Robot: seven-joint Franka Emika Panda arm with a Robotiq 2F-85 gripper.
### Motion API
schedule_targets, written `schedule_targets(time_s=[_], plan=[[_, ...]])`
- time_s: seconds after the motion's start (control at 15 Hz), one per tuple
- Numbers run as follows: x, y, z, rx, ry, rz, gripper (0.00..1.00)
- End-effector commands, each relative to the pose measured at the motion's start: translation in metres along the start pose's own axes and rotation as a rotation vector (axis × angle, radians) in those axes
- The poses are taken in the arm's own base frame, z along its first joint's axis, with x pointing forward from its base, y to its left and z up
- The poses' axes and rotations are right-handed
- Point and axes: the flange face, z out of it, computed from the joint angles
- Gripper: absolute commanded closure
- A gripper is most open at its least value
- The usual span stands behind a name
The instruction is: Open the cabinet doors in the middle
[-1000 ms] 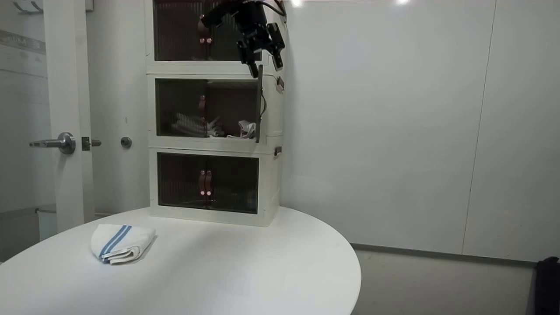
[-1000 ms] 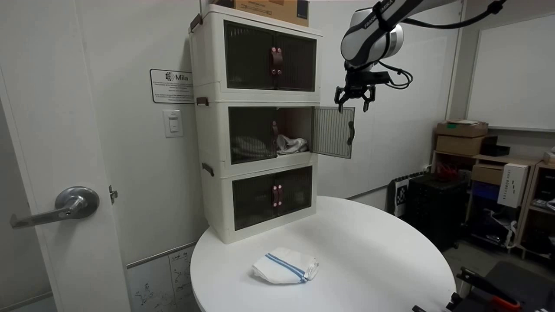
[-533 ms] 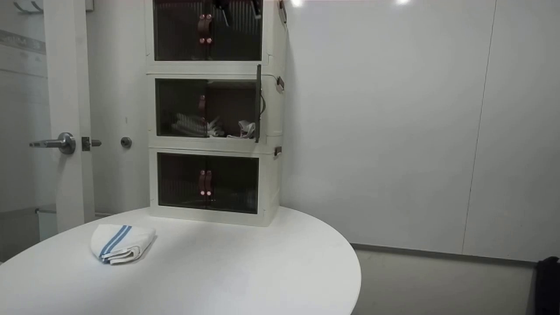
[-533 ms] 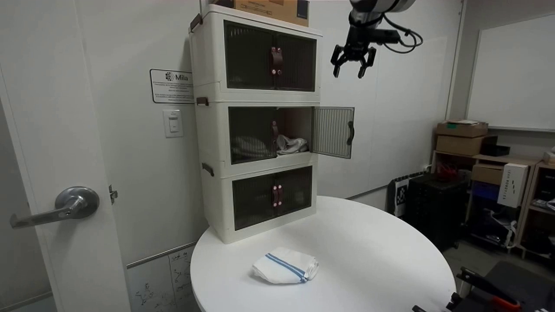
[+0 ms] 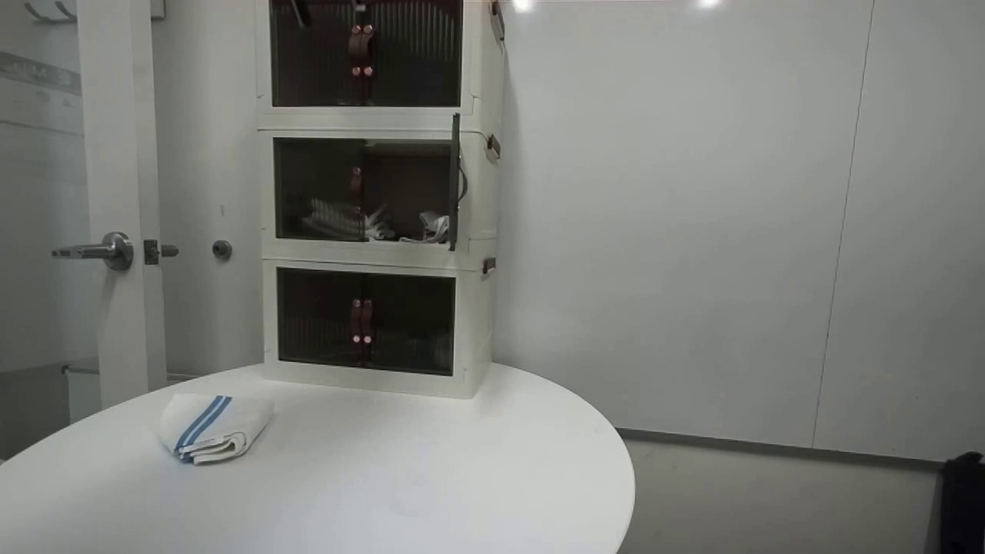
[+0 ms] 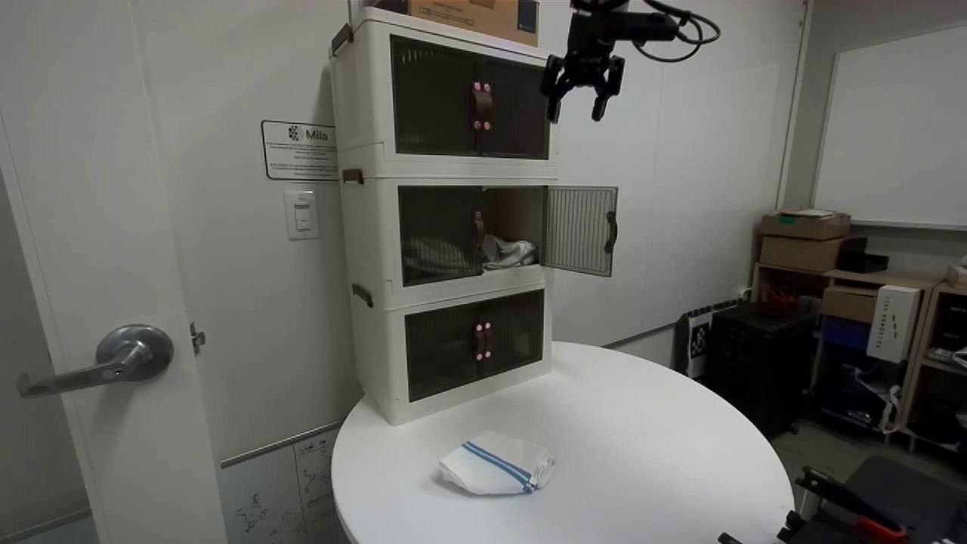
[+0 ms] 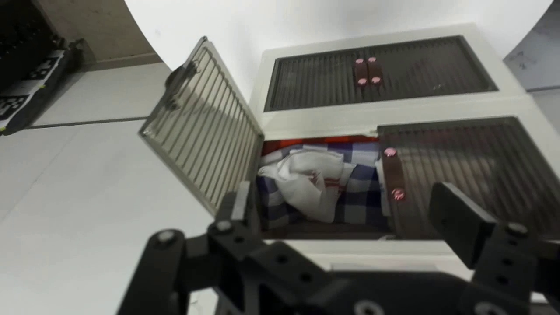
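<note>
Up and across goes the gripper [image 6: 576, 115], higher than a second ago, jaws spread wide, nothing held! Past it rises the cabinet [image 6: 370, 234]; at its middle, the open door [image 6: 580, 230] juts outward while the shut door [image 6: 438, 227] fills the other half. Both look stiff and light, likely easy to swing. Where to grab? Best bet: the shut door's handle [image 7: 393, 173], a strap that may bend when pinched.

Two glare spots [image 5: 706, 3] top the dim wall [image 5: 677, 223]; wrist view blurs the jaws.
</note>
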Motion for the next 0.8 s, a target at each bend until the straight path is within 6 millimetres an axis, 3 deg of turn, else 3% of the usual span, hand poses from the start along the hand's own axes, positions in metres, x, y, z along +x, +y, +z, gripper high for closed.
schedule_targets(time_s=[0.0, 0.13, 0.33, 0.53, 0.73], plan=[[-0.019, -0.072, 0.062, -0.076, -0.027, -0.098, 0.00], [-0.027, -0.107, 0.100, -0.170, 0.024, -0.133, 0.00], [-0.024, -0.136, 0.147, -0.304, 0.100, -0.088, 0.00], [-0.020, -0.158, 0.193, -0.391, 0.147, 0.038, 0.00], [-0.029, -0.191, 0.231, -0.370, 0.158, 0.213, 0.00]])
